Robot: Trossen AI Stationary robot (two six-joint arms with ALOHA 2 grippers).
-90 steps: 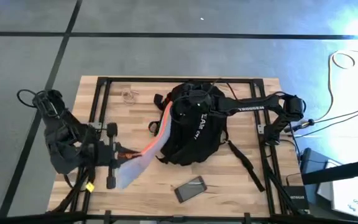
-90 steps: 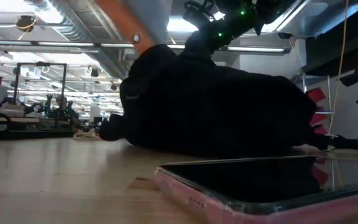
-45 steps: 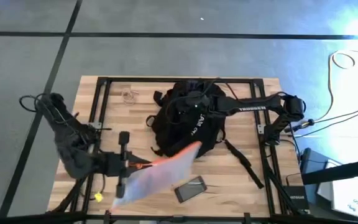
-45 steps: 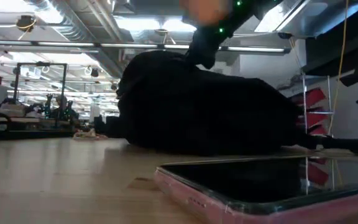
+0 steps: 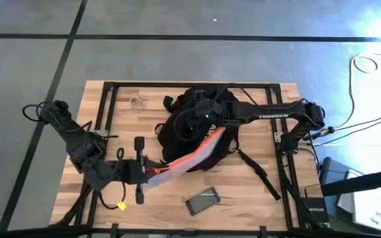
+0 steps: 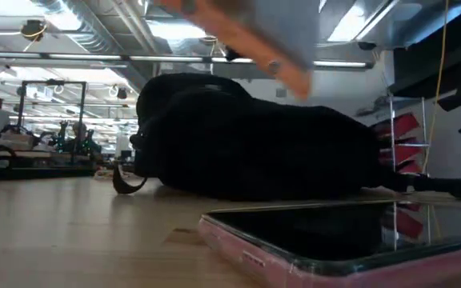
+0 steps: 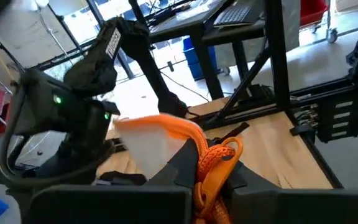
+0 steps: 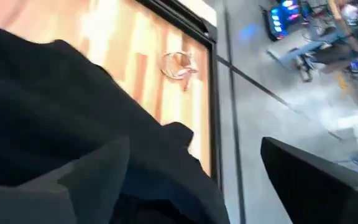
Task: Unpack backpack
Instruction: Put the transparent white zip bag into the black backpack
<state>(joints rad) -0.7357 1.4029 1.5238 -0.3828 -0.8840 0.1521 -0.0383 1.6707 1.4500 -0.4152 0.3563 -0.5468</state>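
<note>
Your backpack (image 5: 200, 129) lies at the table's (image 5: 256, 198) far middle. Your left pincer (image 5: 152, 170), at the near left, is clamped on a white-and-orange bag (image 5: 190, 155) whose far end rests over the backpack. Your right pincer (image 5: 194, 120) hovers above the backpack; you cannot tell its state. A phone (image 5: 202, 201) lies in front.

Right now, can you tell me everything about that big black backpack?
The backpack is a large, rounded black fabric bag lying on the wooden table, with white lettering on one side and black straps trailing off it. The right gripper hovers above it. An orange-and-white item held by the left gripper slants across its near side.
</note>
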